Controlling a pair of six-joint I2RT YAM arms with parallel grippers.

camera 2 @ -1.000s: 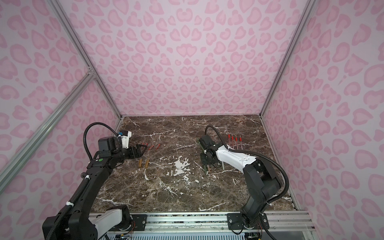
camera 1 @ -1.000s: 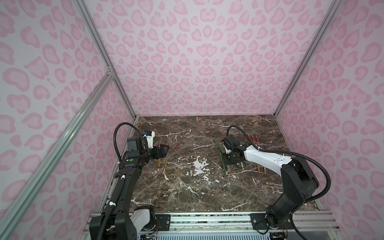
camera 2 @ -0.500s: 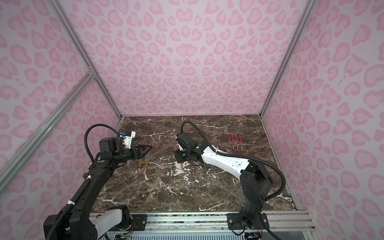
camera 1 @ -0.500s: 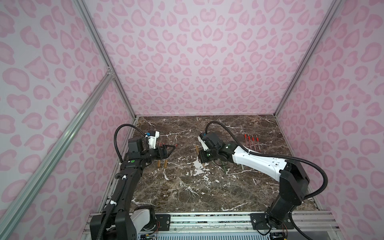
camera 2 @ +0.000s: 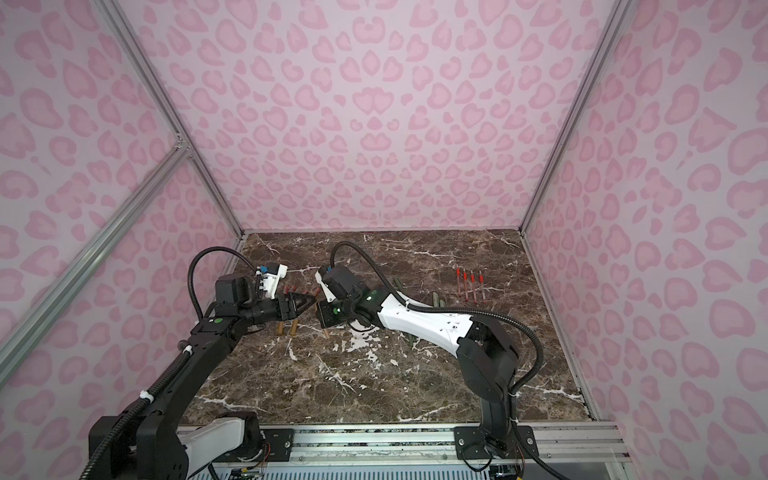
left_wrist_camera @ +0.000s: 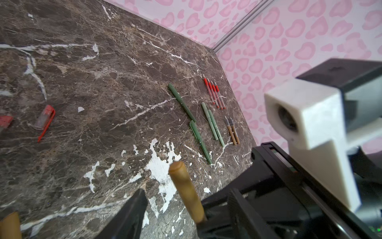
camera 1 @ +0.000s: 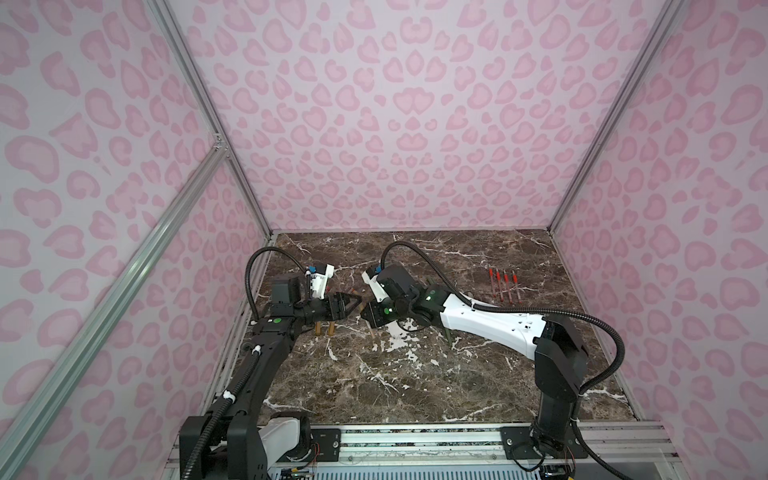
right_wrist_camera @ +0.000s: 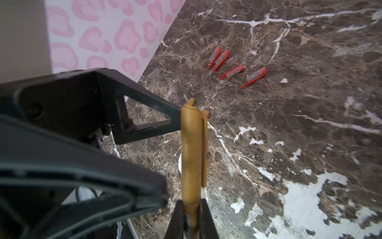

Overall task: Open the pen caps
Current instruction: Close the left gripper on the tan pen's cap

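My right gripper (right_wrist_camera: 191, 217) is shut on a tan-brown pen just below its cap (right_wrist_camera: 193, 140). It holds the pen near the table's left side, in front of my left gripper (camera 1: 355, 305). The left gripper is open around the cap: one fingertip (right_wrist_camera: 173, 120) touches the cap near its top, the other stands a little off it. In the left wrist view the pen's tan body (left_wrist_camera: 186, 190) rises between my left gripper's (left_wrist_camera: 184, 207) fingers, with a clear gap on one side. Loose pen caps lie nearby: several red ones (right_wrist_camera: 231, 72) and two tan ones (camera 1: 324, 328).
On the right half of the marble table (camera 1: 415, 386) lie several red pen bodies (camera 1: 505, 284), dark green pens (left_wrist_camera: 182, 103), pale green pens (left_wrist_camera: 213, 124) and two tan pen bodies (left_wrist_camera: 232, 132). The pink side wall (camera 1: 124, 291) stands close behind my left arm.
My right arm has swung left across the table, carrying the tan-brown pen to the left gripper. The left gripper's jaws have narrowed around the cap.
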